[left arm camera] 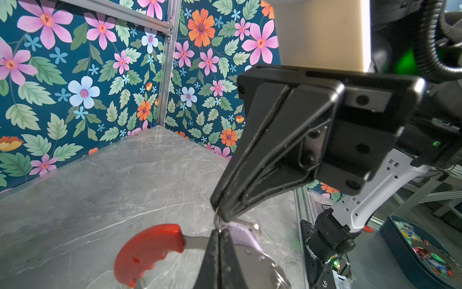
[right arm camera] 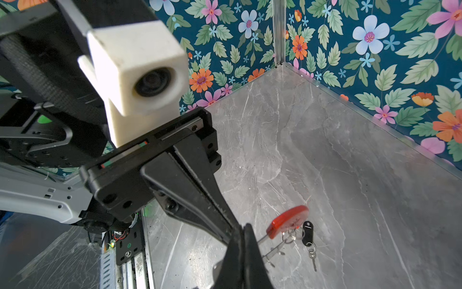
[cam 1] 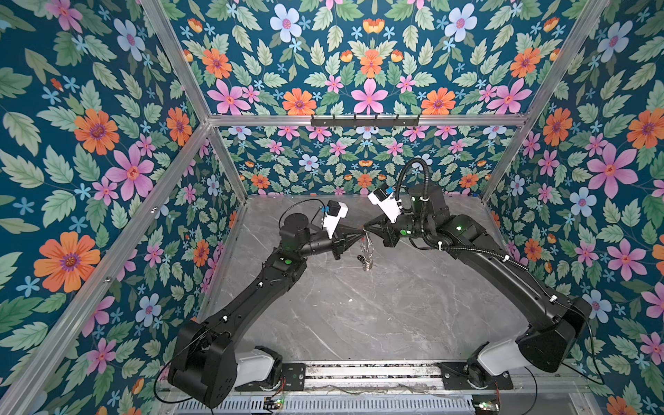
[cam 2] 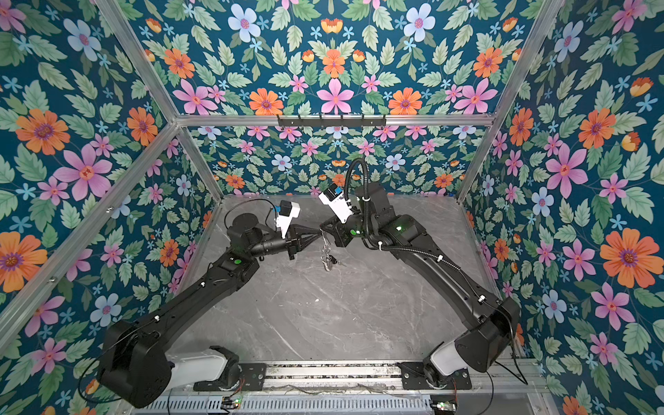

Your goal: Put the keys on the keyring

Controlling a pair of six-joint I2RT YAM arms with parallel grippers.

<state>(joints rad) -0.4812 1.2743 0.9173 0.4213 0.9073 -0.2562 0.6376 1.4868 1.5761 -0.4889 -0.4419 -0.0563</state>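
My two grippers meet tip to tip above the middle of the table. The left gripper (cam 1: 361,235) (left arm camera: 220,237) is shut on the thin wire of the keyring (cam 1: 366,251), beside its red curved section (left arm camera: 150,250) (right arm camera: 287,220). The hoop hangs below with a bunch of small silver rings (cam 1: 367,266) (cam 2: 327,265). The right gripper (cam 1: 365,227) (right arm camera: 243,230) is shut at the tiny ring of the pale lilac key (left arm camera: 243,235), which touches the left fingers. The black key (right arm camera: 307,232) (cam 2: 334,259) hangs in the air from the hoop.
The grey marble table (cam 1: 359,316) is boxed in by flowered walls and aluminium posts. A black hook rail (cam 1: 364,120) runs along the back bar. Outside the cell, a dark bin (left arm camera: 425,255) of coloured bits shows in the left wrist view.
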